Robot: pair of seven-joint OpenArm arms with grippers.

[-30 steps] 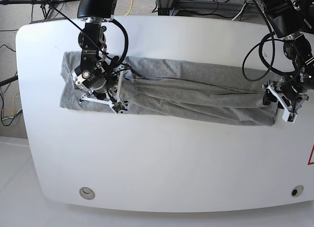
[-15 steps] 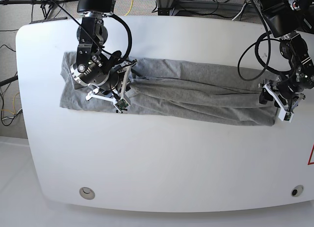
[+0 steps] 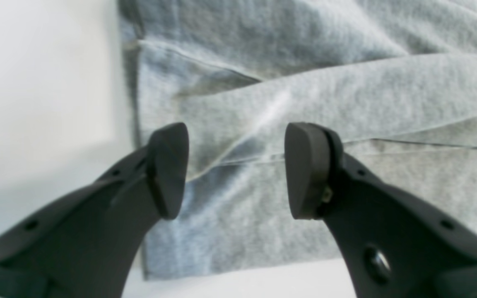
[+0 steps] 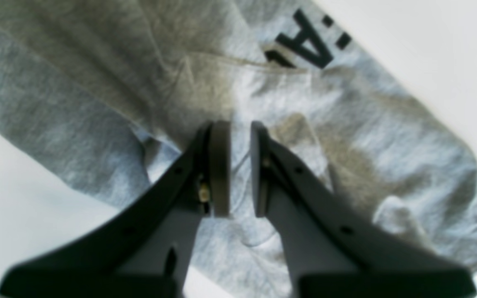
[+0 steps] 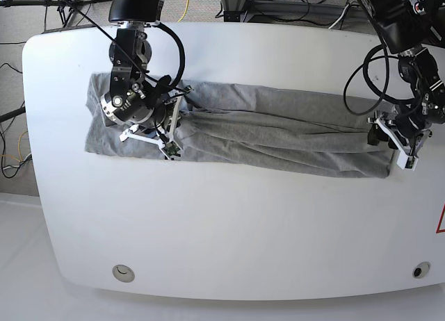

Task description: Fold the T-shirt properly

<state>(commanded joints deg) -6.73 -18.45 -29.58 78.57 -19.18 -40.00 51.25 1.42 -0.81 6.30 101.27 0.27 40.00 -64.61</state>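
The T-shirt (image 5: 278,130) is lying as a long, creased, heather-grey band across the white tabletop (image 5: 229,224), reaching from the one arm to the other. The left gripper (image 3: 236,169) is hanging over the band's end with its jaws spread wide and nothing between them, a stitched hem lying beneath. The right gripper (image 4: 240,165) is hanging over the bunched opposite end, its jaws drawn nearly together with a narrow gap, grasping nothing; black lettering (image 4: 304,41) is showing just beyond them.
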